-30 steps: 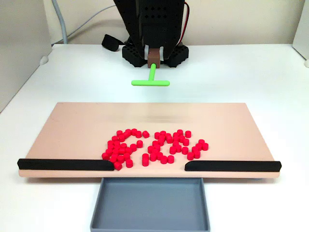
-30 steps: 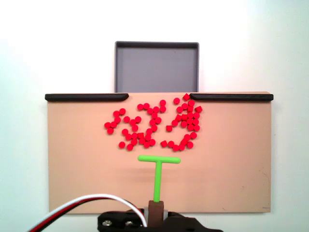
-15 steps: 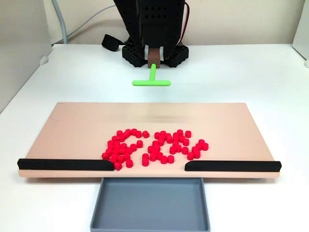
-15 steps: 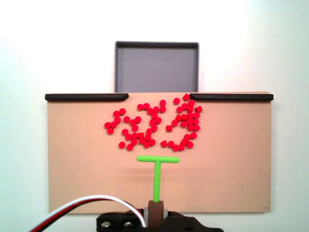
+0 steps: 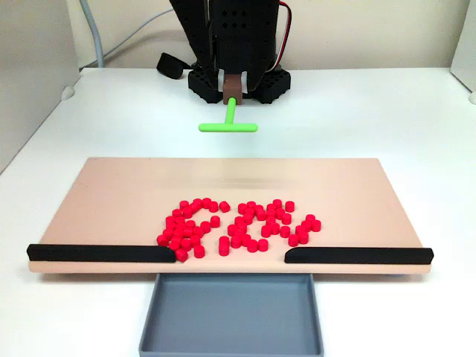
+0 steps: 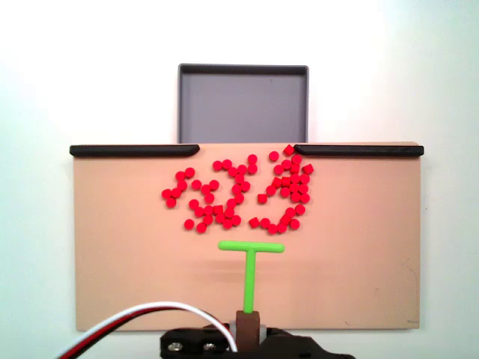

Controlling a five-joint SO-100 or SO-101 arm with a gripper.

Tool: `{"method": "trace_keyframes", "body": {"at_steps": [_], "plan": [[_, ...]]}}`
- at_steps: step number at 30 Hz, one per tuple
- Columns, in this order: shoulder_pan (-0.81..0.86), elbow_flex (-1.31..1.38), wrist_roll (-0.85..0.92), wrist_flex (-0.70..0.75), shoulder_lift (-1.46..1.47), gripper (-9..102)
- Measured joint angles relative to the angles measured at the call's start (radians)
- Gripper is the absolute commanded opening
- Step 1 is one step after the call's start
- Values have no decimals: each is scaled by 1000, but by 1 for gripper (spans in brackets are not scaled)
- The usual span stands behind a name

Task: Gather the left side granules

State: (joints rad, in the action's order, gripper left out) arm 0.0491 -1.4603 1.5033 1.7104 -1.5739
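Black perforated robot arm cut off at top edge. Red, white and black cable runs out bottom-left. Gripper fingers visible; gripping the green T stick's brown block.

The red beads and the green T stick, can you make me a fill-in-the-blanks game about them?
1. The granules lie on the ____ board.
2. The pusher is shaped like the letter ____.
3. The grey tray holds ____ granules.
4. The gap between the two black strips opens toward the grey ____.

Missing words: tan; T; no; tray.
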Motion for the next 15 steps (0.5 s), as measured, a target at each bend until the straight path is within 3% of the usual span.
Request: {"method": "trace_keyframes", "body": {"at_steps": [7,15], "plan": [[0,0,-80,0,0,0],[-86,0,-331,-21,0,0]]}}
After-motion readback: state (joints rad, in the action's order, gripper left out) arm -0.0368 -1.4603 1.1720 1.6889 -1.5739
